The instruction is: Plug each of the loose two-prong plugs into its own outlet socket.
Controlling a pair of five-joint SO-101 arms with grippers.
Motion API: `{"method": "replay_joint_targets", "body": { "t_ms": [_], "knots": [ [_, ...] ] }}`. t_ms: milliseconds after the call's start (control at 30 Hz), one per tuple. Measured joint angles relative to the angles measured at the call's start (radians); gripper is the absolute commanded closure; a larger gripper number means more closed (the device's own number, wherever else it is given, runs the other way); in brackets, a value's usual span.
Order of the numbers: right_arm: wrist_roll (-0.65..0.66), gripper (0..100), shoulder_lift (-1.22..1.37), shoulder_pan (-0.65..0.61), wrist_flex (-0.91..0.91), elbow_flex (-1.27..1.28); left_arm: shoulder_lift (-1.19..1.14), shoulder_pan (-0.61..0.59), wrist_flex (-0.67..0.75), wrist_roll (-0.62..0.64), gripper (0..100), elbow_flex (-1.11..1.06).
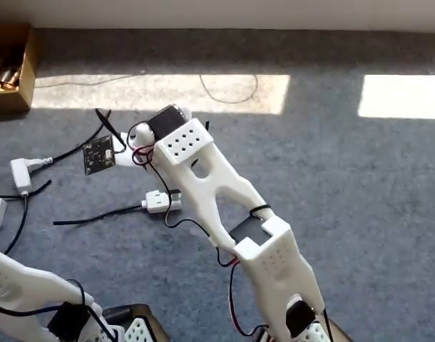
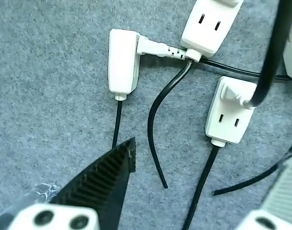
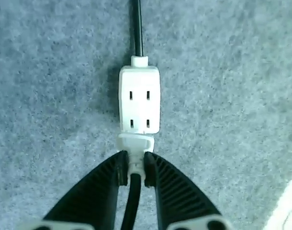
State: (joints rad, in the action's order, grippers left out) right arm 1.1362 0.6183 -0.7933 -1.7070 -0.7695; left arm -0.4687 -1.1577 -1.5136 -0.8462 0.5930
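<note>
My right gripper (image 3: 135, 167) is shut on a white two-prong plug (image 3: 135, 145) with a black cord. The plug sits against the near end of a white outlet block (image 3: 139, 100), whose top sockets are bare. In the high view that outlet block (image 1: 159, 201) lies on the grey carpet under the right arm (image 1: 203, 178). My left gripper (image 2: 210, 158) hangs open above the carpet, with nothing between its fingers. Beyond it lie a white plug body (image 2: 123, 60), a white outlet (image 2: 210, 24) with bare slots, and another white outlet (image 2: 230, 112) with a plug (image 2: 232, 91) in it.
Black cords (image 2: 155, 120) cross the carpet around the outlets. A white plug (image 1: 21, 174) and cords lie at the left of the high view. A wooden box (image 1: 11, 68) stands at the far left. Open carpet (image 1: 360, 178) spreads to the right.
</note>
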Motion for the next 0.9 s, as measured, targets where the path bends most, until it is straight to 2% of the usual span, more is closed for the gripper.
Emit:
{"method": "replay_joint_targets", "body": {
  "t_ms": [900],
  "knots": [
    [0.000, 99.1, 0.011, -0.009, 0.051, 0.000, 0.000, 0.000, 0.002, 0.000, 56, 0.000]
  ]
}}
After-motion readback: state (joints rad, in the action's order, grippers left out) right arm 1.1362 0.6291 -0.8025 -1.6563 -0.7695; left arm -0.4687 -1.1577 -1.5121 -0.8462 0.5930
